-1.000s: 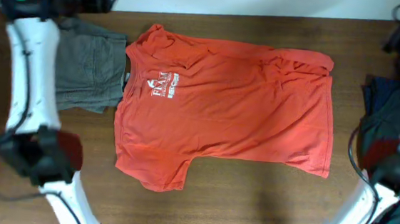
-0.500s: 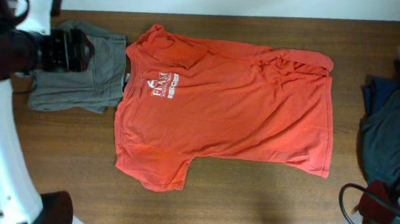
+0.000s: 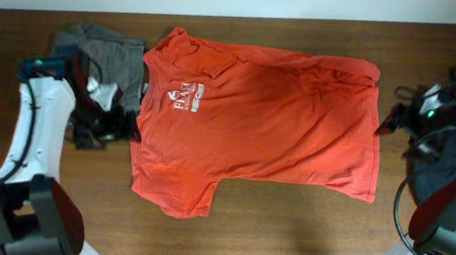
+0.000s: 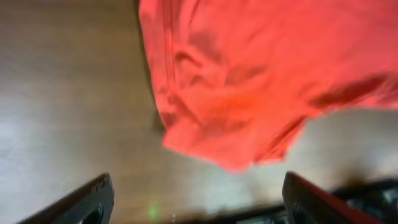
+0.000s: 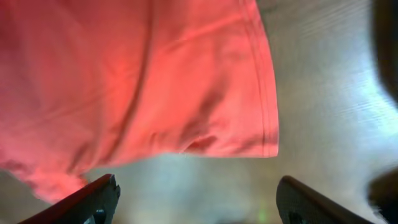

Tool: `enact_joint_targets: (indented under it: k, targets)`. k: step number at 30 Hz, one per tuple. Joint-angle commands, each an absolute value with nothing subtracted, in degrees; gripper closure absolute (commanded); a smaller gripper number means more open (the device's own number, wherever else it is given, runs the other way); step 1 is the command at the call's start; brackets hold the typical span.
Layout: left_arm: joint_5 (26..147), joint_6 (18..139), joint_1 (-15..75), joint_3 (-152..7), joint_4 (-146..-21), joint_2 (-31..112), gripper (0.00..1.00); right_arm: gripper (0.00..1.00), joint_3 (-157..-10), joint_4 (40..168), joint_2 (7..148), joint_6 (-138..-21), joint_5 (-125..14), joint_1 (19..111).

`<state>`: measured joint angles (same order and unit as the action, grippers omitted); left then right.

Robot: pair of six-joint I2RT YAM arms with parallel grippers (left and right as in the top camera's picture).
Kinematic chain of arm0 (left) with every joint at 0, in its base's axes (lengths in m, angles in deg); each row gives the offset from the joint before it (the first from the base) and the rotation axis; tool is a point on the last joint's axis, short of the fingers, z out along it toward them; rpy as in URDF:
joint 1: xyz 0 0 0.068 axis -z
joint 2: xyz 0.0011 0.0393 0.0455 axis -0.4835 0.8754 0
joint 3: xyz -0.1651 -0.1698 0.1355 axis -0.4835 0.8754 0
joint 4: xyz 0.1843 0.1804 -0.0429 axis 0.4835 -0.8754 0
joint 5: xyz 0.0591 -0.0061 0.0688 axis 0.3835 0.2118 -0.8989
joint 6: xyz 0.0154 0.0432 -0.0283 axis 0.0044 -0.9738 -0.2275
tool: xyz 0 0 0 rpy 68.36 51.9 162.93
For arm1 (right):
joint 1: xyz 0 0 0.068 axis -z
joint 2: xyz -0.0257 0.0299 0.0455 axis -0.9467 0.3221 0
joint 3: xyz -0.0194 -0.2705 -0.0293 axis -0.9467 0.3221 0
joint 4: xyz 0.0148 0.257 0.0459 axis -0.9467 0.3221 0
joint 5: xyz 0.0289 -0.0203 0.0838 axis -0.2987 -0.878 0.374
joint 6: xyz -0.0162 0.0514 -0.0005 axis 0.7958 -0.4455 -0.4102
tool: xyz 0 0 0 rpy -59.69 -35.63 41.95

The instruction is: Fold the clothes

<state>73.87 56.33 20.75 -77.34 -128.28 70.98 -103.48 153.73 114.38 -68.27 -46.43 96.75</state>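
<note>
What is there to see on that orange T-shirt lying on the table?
The T-shirt is orange-red, soft-looking cloth with short sleeves and white chest lettering. It lies spread flat, front up, on the wooden table, collar toward the robot's left, hem toward its right, with wrinkles near the hem. Its collar edge meets a grey garment.
</note>
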Motion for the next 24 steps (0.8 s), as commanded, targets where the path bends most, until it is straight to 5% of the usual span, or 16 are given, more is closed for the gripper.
enact_joint_targets:
  k: [1,8,13,15,17,20,24]
  targets:
    - [74.52,59.04,20.03,-64.88,-122.64,70.41,0.13,0.15,-91.76,147.88,113.63,-69.65,-46.19,96.33]
    - [74.52,64.35,19.72,-49.62,-105.90,70.41,0.14,0.18,-75.83,131.79,113.63,-77.17,-45.91,96.33]
    - [78.04,65.79,19.74,-44.51,-98.80,70.41,0.20,0.38,-72.20,128.03,113.63,-78.15,-46.15,96.40]
    - [78.00,65.77,19.74,-43.90,-97.77,70.41,0.31,0.63,-72.29,127.79,113.59,-78.13,-46.67,96.46]
    - [78.57,65.77,19.74,-43.85,-98.23,70.41,0.63,0.85,-72.86,128.53,113.52,-77.89,-47.06,97.12]
    - [81.93,65.73,19.74,-43.85,-101.29,70.41,0.97,0.96,-74.87,131.81,113.20,-77.87,-49.29,98.41]
    - [86.65,63.76,18.85,-43.85,-108.68,69.23,0.99,0.96,-80.29,139.29,111.01,-77.67,-57.60,102.06]
